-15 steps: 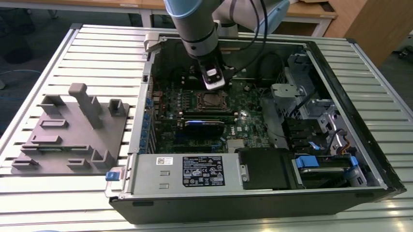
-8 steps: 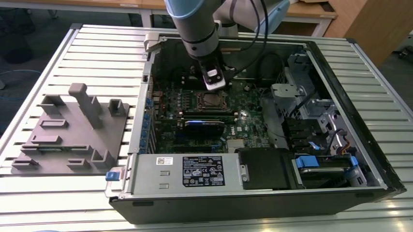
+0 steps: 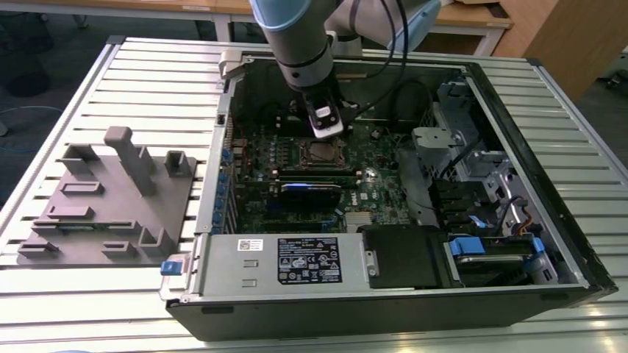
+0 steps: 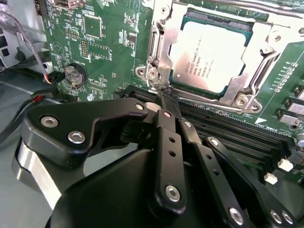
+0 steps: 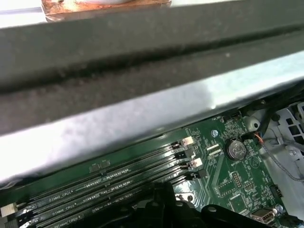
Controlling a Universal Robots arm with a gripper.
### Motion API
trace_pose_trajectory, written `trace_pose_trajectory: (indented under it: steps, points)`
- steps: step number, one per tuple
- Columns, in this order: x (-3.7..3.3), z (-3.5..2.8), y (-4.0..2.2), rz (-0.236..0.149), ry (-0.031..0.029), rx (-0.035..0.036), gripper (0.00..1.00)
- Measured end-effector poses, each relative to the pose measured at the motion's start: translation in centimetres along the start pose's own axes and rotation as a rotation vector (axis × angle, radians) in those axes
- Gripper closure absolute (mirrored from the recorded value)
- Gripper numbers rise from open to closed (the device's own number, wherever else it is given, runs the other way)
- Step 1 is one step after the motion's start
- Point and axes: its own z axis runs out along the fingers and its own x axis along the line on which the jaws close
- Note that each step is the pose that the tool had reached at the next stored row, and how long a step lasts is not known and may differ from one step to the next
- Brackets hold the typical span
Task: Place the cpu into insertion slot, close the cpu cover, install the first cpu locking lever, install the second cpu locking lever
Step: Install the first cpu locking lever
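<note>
**CPU seated and covered; lever state undetermined**

- Item: cpu (image 4: 209, 54). It lies flat in the insertion slot (image 3: 321, 154), silver top up. The slot sits mid-board on the green motherboard (image 4: 109, 38), inside the open computer case (image 3: 549, 243) on the desk (image 3: 147, 66).
- Item: cpu cover (image 4: 260, 45). The metal frame is folded down around the chip, which shows through the cut-out. Judged closed.
- Item: pincer (image 4: 165, 99). The fingers are drawn together to a point just beside the socket's edge, above the memory slots (image 4: 228, 126). I cannot tell whether anything thin is nipped between them.
- Item: locking levers. Whether either is hooked down cannot be made out.
- Progress: the first two steps appear complete. The lever work is judged to be in hand or outstanding.
- Other: grey fixture tray (image 3: 98, 206), at the exterior view's left, well apart.
</note>
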Motion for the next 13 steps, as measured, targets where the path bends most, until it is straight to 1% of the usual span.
trace_pose_trajectory:
  steps: [3, 5, 7, 9, 13]
  points:
    - [-0.02, -0.02, -0.06, 0.003, 0.0042, -0.0086, 0.90]
    - [-0.03, -0.03, -0.08, 0.005, 0.0063, -0.0128, 0.90]
    - [-0.04, -0.06, -0.08, 0.006, 0.0073, -0.0150, 0.90]
    - [-0.07, -0.18, -0.04, 0.006, 0.0074, -0.0155, 0.90]
    - [-0.18, -0.59, 0.09, 0.006, 0.0077, -0.0163, 0.90]
